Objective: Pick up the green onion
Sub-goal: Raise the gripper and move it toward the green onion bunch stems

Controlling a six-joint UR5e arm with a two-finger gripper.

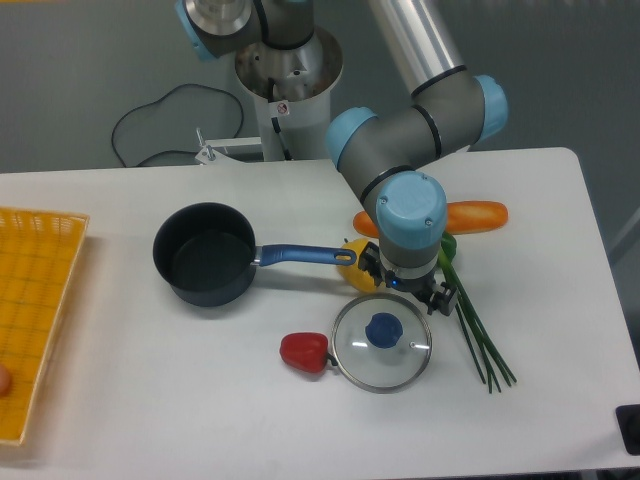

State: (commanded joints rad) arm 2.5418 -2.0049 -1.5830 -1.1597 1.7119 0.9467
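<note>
The arm's two-finger gripper [418,291] hangs low over the white tabletop [150,400], mostly hidden beneath its own blue-capped grey wrist joint. Only dark bits of the fingers [440,299] peek out from under the wrist, but they stand wide apart and grasp nothing. They sit just beside the upper, far part of the bunch of long, thin dark green onion stalks [480,345], which lies on the tabletop to the right, running from under the wrist down toward the near right, where the tips fan out.

Just near-left of the gripper lies a round glass pot lid with a blue knob [381,341], flat on the tabletop. A small red pepper [303,351] touches or nearly touches the lid's left rim. A yellow rounded vegetable [358,263] sits just left of the wrist, at the end of the blue handle of a dark saucepan [205,253]. An orange carrot [474,215] lies beyond the wrist. A yellow basket [35,300] stands at the left edge.
</note>
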